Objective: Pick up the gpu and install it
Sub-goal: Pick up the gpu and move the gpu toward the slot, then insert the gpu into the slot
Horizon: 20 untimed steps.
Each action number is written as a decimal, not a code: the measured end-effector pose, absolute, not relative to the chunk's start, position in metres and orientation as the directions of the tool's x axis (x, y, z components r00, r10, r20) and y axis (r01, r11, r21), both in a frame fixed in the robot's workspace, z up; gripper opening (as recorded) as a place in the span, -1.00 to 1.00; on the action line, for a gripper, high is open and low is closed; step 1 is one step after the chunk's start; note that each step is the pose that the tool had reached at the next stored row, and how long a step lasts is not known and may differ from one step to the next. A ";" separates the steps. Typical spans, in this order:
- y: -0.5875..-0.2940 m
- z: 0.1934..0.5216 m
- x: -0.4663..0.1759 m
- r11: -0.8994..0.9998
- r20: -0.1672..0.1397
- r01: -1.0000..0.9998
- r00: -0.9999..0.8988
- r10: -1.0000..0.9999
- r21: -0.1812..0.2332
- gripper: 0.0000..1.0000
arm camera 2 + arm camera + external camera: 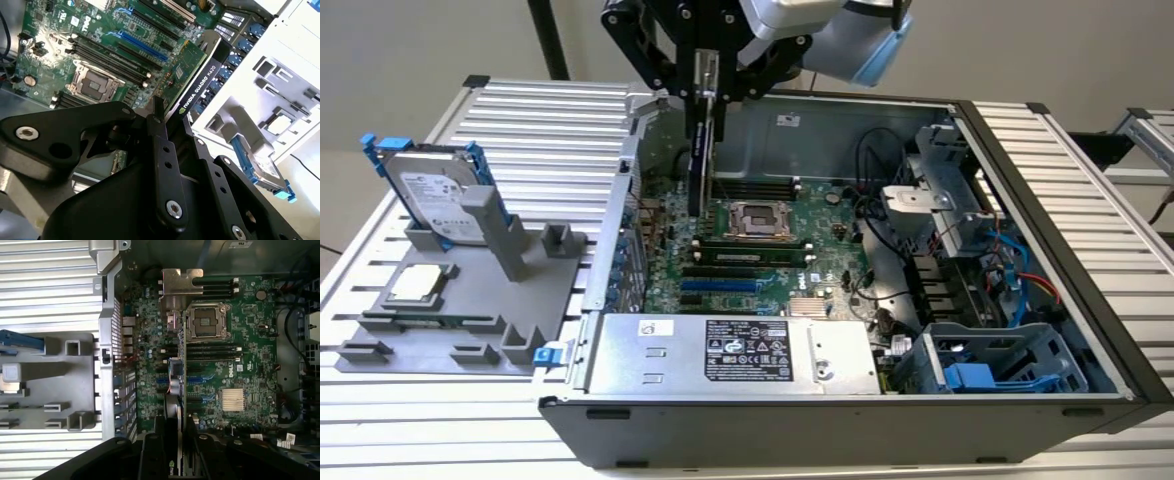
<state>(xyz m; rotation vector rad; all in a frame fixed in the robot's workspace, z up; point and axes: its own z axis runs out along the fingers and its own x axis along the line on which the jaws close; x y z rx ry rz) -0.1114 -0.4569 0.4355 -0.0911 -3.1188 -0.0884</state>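
Pincer (pixel 170 117): clamped on the gpu, one finger against each face, gripping one end of the card.
Gpu (pixel 704 150): hangs edge-on and upright inside the open case (pixel 1067 250), over the board, with its lower end close beside the CPU socket (pixel 754 218) on the exterior view's left.
Bracket (pixel 177 285): silver, at the upper end of the card, by the pincer.
Slots (pixel 720 284): blue, lying from the socket toward the power supply (pixel 734 352); the card is not yet seated.
Hard drive (pixel 434 195): outside the case, well apart from the socket.
Risk: the lower end could strike the socket's exposed contacts or the memory sticks (pixel 744 243) beside it. A thin card gripped at one end may also swing or slip and lose its line with a slot.
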 end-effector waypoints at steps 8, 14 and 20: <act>-0.457 0.436 -0.105 0.997 0.022 0.059 -0.998 0.058 0.056 -1.00; -0.457 0.436 -0.100 0.997 0.023 0.059 -0.998 0.058 0.056 -1.00; -0.457 0.436 -0.094 0.997 0.023 0.059 -0.998 0.058 0.056 -1.00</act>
